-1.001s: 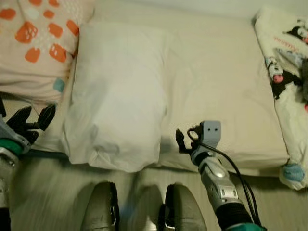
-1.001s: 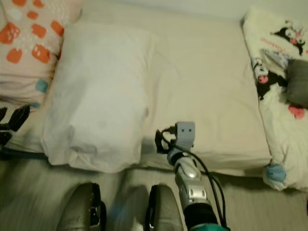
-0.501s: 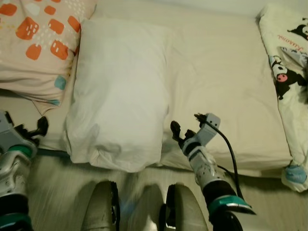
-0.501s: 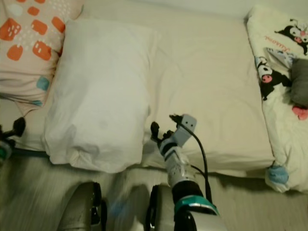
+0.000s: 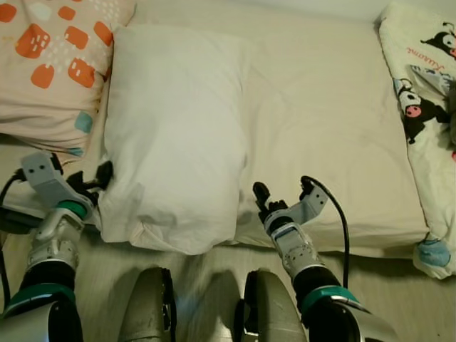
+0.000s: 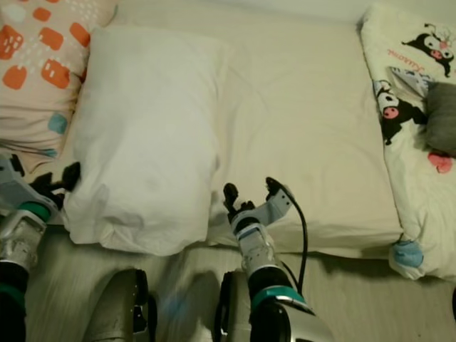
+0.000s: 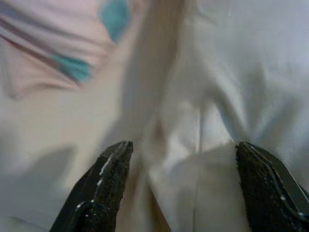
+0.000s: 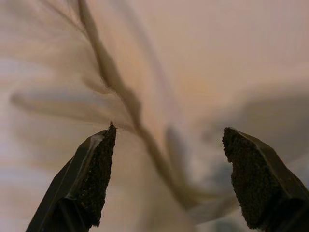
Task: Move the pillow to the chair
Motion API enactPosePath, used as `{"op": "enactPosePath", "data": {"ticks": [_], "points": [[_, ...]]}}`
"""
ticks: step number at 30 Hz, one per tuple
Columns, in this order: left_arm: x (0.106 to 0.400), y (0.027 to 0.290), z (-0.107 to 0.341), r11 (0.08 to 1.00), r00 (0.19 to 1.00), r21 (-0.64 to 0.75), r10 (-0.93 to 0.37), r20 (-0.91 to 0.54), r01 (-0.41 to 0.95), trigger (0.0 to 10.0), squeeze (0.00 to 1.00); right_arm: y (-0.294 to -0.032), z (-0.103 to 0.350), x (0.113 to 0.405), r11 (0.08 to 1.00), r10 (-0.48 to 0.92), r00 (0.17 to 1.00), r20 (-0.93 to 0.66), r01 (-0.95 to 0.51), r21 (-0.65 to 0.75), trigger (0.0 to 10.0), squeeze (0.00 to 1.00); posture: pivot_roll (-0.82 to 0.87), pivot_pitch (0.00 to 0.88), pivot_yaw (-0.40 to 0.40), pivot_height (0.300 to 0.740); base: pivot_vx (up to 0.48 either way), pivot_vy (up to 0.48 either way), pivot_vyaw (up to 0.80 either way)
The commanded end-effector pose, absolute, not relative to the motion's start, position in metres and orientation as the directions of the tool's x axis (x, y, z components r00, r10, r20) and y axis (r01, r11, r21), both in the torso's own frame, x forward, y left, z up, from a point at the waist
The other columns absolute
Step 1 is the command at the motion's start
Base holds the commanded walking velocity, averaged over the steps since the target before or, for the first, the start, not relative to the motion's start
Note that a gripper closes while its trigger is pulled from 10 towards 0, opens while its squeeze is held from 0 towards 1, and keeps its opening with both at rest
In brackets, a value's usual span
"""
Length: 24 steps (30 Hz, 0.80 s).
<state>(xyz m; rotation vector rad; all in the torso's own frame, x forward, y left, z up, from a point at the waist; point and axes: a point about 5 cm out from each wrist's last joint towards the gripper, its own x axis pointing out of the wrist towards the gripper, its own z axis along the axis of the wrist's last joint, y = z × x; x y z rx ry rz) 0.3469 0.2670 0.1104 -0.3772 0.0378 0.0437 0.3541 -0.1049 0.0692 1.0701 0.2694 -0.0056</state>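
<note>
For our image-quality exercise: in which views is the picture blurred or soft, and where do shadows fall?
Left eye view: the floor is smeared, the pillow fairly sharp, with a shadow under its near edge. Left wrist view: soft throughout, the open left claw at the pillow's edge. Right wrist view: the sheet is hazy, with a dark shadow along its fold.

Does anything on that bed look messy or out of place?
Nothing much. The white pillow lies flat, its near end slightly overhanging the bed edge. The left gripper and right gripper sit open at either side of it. A cartoon blanket is rumpled at the right.
</note>
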Motion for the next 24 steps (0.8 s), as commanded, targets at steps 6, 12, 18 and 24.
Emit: {"op": "enactPosePath", "data": {"ticks": [6,12,18,24], "points": [[0.341,0.237,0.08,0.882,0.986,-0.47,-0.109,-0.125,0.038,10.0,1.0,-0.048,0.073,0.345,0.323,0.358,0.924,-0.136,0.015,0.946,10.0,1.0,0.03,0.293,-0.052,0.634,0.0,0.0,0.0],[0.338,0.224,0.071,0.873,0.976,-0.482,-0.164,-0.14,0.078,10.0,0.73,-0.013,0.078,0.327,0.256,0.629,0.777,-0.012,-0.193,0.947,10.0,1.0,0.03,0.292,-0.054,0.634,0.0,0.0,0.0],[0.335,0.229,0.072,0.873,0.974,-0.473,-0.194,-0.118,0.116,10.0,0.0,-0.008,0.076,0.304,0.093,0.808,0.579,0.108,-0.306,0.947,10.0,1.0,0.04,0.294,-0.056,0.634,0.0,0.0,0.0],[0.328,0.238,0.07,0.891,0.969,-0.429,-0.217,-0.119,0.147,10.0,0.0,-0.01,0.067,0.284,0.117,0.909,0.407,0.092,-0.46,0.88,10.0,0.0,0.06,0.285,-0.045,0.634,0.0,0.0,0.0]]}}
